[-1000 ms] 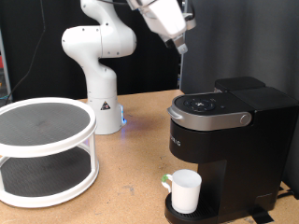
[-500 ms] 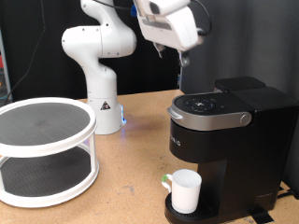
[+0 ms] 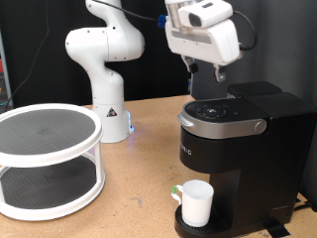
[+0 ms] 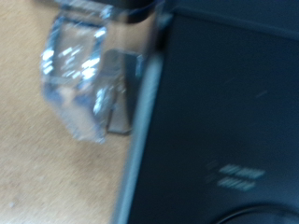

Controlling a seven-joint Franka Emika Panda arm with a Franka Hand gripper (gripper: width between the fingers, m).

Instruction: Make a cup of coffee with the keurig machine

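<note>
- Where the exterior view comes nearest the camera, the white mug (image 3: 196, 203) stands upright on the round drip tray (image 3: 184, 227) of the Keurig machine (image 3: 243, 159), under the overhanging brew head, with open air between its rim and that head.
- To the exterior view's left, a white two-tier round shelf (image 3: 48, 159) sits on the wooden table (image 3: 139, 183), well apart from the machine, with a bare strip of tabletop between them.
- The machine's grey, silver-trimmed lid (image 3: 223, 116) lies closed, its top surface exposed.
- Above that lid, the gripper (image 3: 206, 71) hangs in the air, clear of the machine; I cannot tell whether its fingers are parted or closed, and nothing shows between them.
- In the blurred wrist view, a transparent fingertip (image 4: 79, 79) shows over the tabletop just beside the machine's dark straight edge (image 4: 140, 131).
- Farthest back, the white arm base (image 3: 106, 64) stands on the table before a dark backdrop.
</note>
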